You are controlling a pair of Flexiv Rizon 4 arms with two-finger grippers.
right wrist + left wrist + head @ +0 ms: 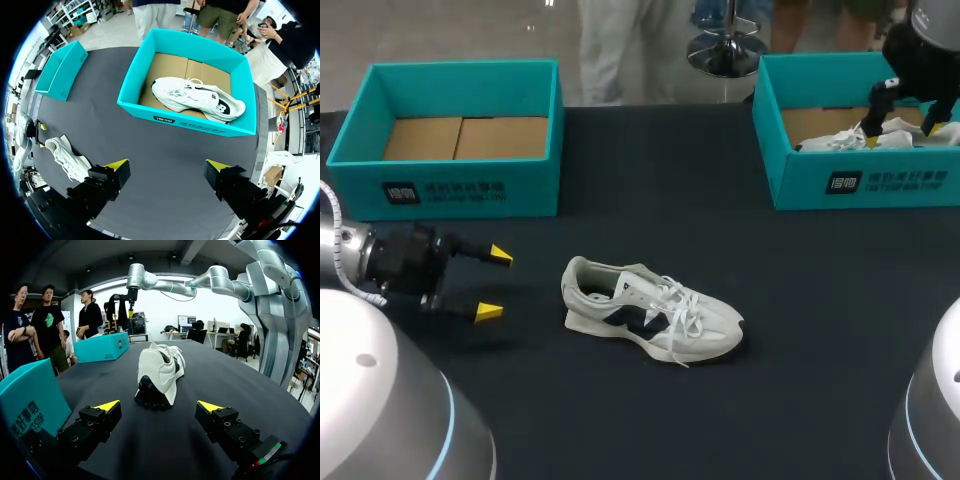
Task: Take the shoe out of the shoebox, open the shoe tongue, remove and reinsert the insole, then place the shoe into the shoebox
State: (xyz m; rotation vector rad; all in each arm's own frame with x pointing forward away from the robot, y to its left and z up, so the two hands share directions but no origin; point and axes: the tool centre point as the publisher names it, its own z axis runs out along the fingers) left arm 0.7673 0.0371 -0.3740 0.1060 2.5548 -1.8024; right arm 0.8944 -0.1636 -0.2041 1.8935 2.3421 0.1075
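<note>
A white sneaker with dark side panels lies on the black table, toe to the right; ahead of the left gripper I see its heel. My left gripper stands open a little left of the heel, nothing between its fingers. A second white shoe lies inside the teal shoebox at the back right. My right gripper hangs open above that box, well clear of the shoe. The other teal shoebox at the back left holds no shoe.
The table sneaker also shows in the right wrist view, off to the gripper's side. The left box stands close beside my left gripper. Bare black tabletop lies between the boxes and along the front.
</note>
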